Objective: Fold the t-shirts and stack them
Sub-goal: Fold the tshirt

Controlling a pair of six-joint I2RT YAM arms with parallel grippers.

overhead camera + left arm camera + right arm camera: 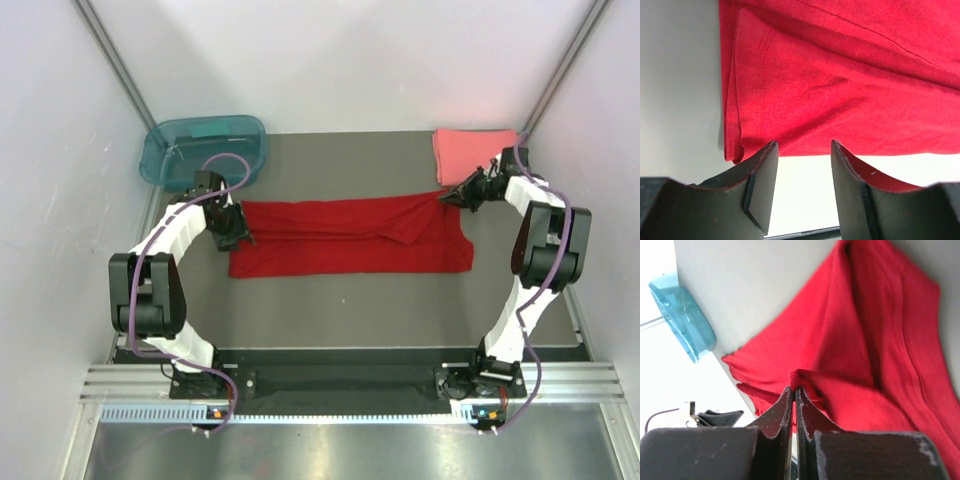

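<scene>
The deep red t-shirt (350,238) lies across the middle of the table as a long band folded lengthwise. My left gripper (240,232) is at its left end. In the left wrist view this gripper (803,145) stands open with nothing between its fingers, and the red shirt's hemmed edge (840,90) lies just beyond the tips. My right gripper (448,197) is at the shirt's upper right corner. In the right wrist view it (795,387) is shut on a pinched-up fold of red cloth (850,350). The coral-pink t-shirt (470,152) rests as a folded rectangle at the back right.
A teal translucent tub (205,150) stands at the back left, just behind the left arm, and also shows in the right wrist view (680,315). White walls close in both sides and the back. The folded pink shirt lies close behind the right wrist.
</scene>
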